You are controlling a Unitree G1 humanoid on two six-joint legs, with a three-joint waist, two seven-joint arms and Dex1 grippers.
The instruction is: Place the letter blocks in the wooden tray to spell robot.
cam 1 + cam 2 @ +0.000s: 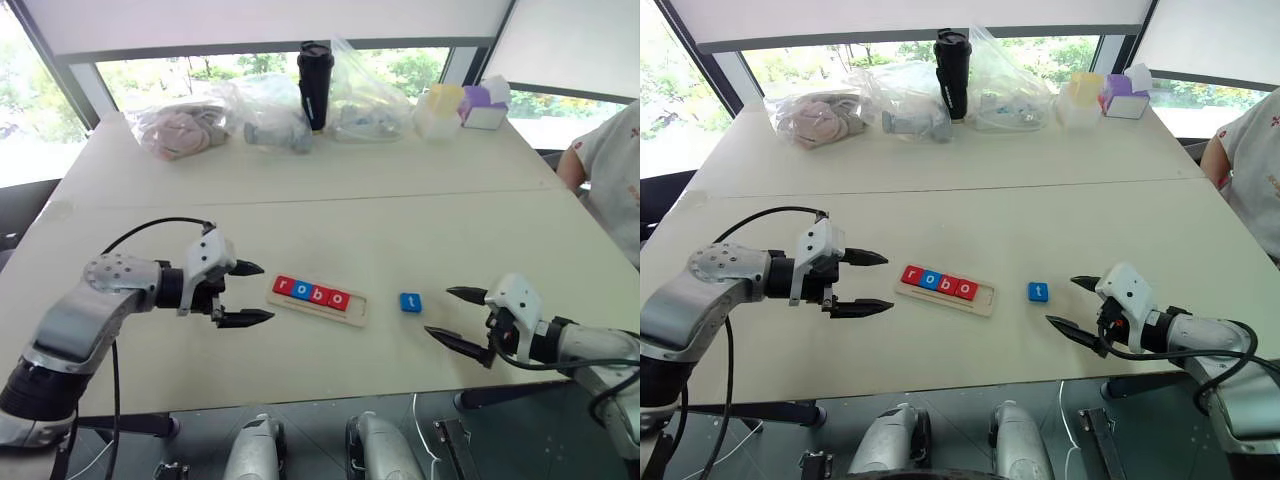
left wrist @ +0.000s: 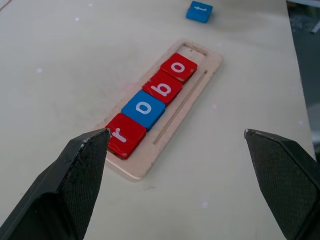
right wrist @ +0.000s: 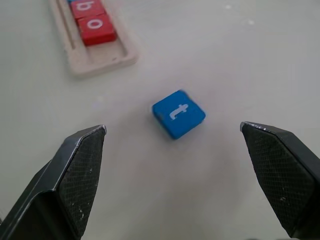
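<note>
Pale worktop (image 1: 330, 190) by a row of windows. Far edge holds clutter: clear plastic bags (image 1: 215, 120), a black tumbler (image 1: 315, 82), pastel boxes (image 1: 460, 105). A person's sleeve (image 1: 615, 165) shows at the far right.

Wooden tray (image 1: 318, 299) lies flat near the middle of the worktop, slightly angled. Four letter blocks sit in it side by side, touching, filled from its left end: red r (image 2: 125, 134), blue o (image 2: 144, 108), red b (image 2: 162, 88), red o (image 2: 178, 67). The slot at the tray's right end is unfilled.

Blue t block (image 1: 411, 302) lies flat on the bare worktop, right of the tray and clearly apart from it, not in the tray. In the right wrist view it sits skewed, between the two fingers' lines but touching neither.

Left gripper (image 1: 245, 293) hovers just left of the tray's left end, pointing right toward it, jaws spread wide, holding nothing. Fingertips are close to the tray end but not touching it.

Right gripper (image 1: 455, 315) is right of the t block, pointing left toward it, jaws released and wide apart, empty. A gap separates its fingertips from the block.
</note>
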